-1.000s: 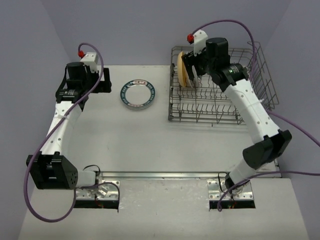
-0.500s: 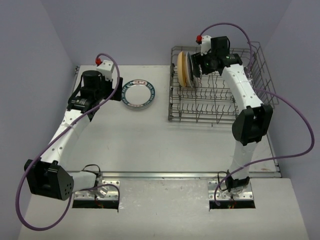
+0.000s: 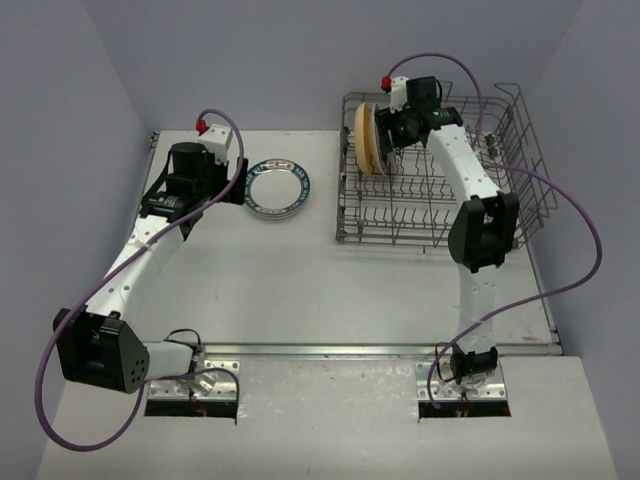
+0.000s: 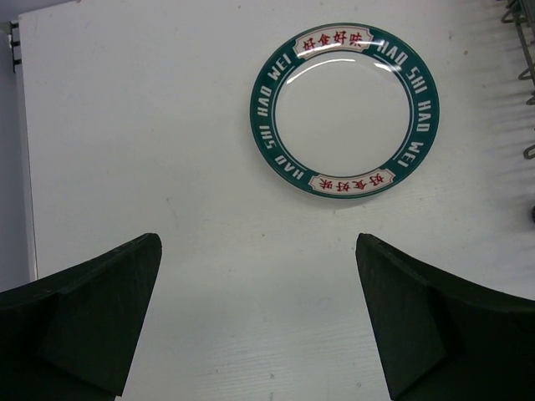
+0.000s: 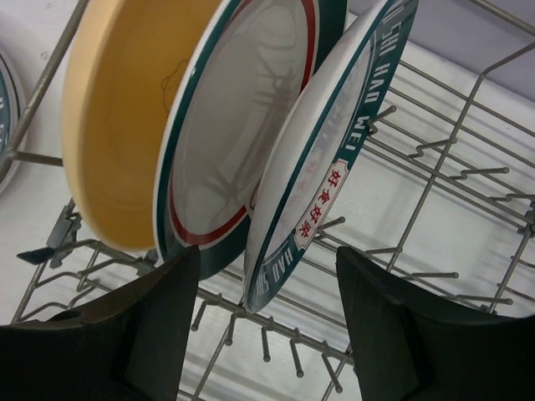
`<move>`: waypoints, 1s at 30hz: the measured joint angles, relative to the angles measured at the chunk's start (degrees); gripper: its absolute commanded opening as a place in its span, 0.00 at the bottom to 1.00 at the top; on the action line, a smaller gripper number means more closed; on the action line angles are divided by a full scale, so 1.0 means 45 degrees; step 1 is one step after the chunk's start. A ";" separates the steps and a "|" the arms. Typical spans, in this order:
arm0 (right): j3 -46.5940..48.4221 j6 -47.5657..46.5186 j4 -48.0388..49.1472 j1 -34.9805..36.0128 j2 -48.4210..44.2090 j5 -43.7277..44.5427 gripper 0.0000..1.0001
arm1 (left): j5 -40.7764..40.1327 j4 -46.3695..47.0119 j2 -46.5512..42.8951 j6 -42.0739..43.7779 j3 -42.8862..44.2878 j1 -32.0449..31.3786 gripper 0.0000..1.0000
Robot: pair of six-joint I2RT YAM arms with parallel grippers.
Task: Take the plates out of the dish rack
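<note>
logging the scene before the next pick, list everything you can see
plate on the table: one, white with teal rim and red characters, lying flat left of the rack
racked plates: three, one tan-yellow and two white with teal rims, standing on edge at the rack's far left end
dish rack: one, grey wire, right half of the table
table: one, white
cables: two, purple, one looping off each arm
left arm: one, white and black, left side
right arm: one, white and black, reaching into the rack
left gripper: one, black, open, above bare table near the flat plate
right gripper: one, black, open, either side of the nearest racked plate's lower edge
</note>
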 measured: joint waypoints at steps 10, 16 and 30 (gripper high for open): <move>0.0313 -0.0137 0.0166 -0.0098 0.1190 0.0034 0.28 | -0.0005 0.0002 0.0383 -0.0037 0.0000 0.0000 1.00; 0.0324 0.0386 0.0091 -0.0176 0.1295 -0.0334 0.01 | -0.0005 -0.0001 0.0384 -0.0198 0.0000 0.0000 1.00; 0.0261 0.2175 -0.0477 -0.0884 -0.2532 -0.3961 0.00 | 0.1003 -0.0483 0.0572 -0.1269 0.0530 0.0000 1.00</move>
